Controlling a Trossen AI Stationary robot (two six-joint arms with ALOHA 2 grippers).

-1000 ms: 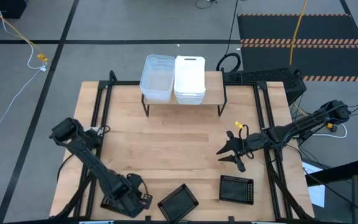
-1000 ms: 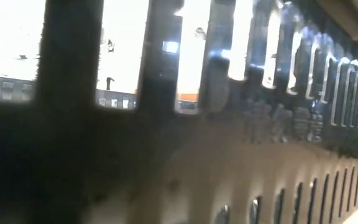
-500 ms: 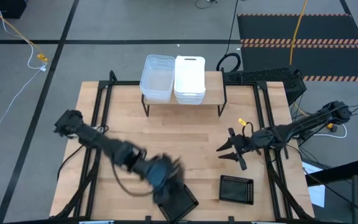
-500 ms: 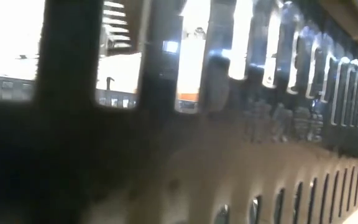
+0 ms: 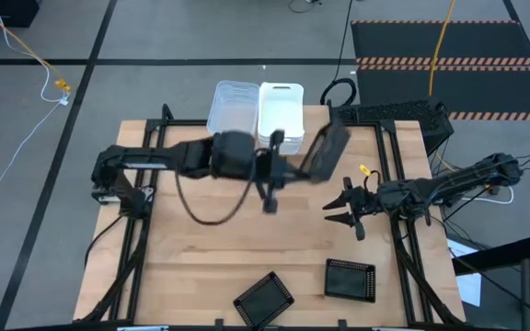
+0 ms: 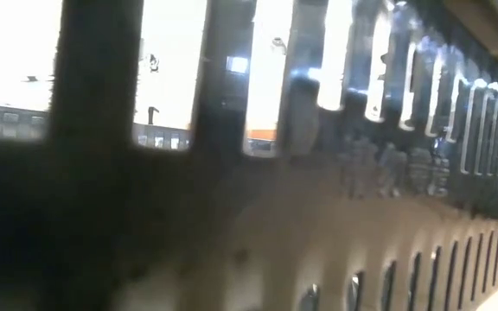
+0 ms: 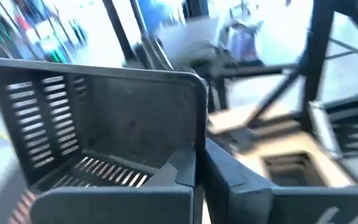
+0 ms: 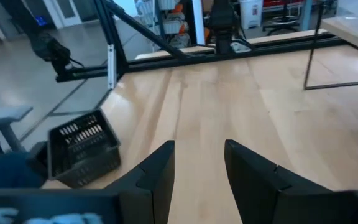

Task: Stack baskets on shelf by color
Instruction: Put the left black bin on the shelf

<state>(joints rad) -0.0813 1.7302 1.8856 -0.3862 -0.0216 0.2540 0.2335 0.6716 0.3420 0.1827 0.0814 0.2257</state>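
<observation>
My left gripper (image 5: 293, 166) holds a black mesh basket (image 5: 326, 152) in the air over the right end of the light-wood shelf (image 5: 316, 140); the basket is tipped on its side (image 7: 98, 124). On the shelf stand a clear stack (image 5: 232, 115) and a white stack (image 5: 281, 115). Two more black baskets rest on their bases on the table near its near edge (image 5: 264, 299) (image 5: 350, 279). My right gripper (image 5: 337, 216) hovers open over the table's right half, touching nothing; its wrist view shows one black basket (image 8: 82, 149) beyond the open fingers (image 8: 157, 168). My left gripper (image 7: 199, 163) pinches the black basket by one side wall at its rim (image 7: 199, 134), one finger (image 7: 182, 177) inside and the other (image 7: 232, 183) outside. The basket is lifted clear and tipped, its open side turned sideways.
The low view is filled by the slotted wall of a black basket (image 6: 387, 130) standing right in front of that camera. Bare wood lies between the shelf and the two baskets near the near edge. Black frame rails (image 5: 145, 156) run along both table sides.
My left arm has swung fast from the table's near-left corner up and toward the far edge and right, carrying the black basket to the shelf's right end; the basket now hangs tipped on its side. My right gripper has drifted a little toward the far edge, still open.
</observation>
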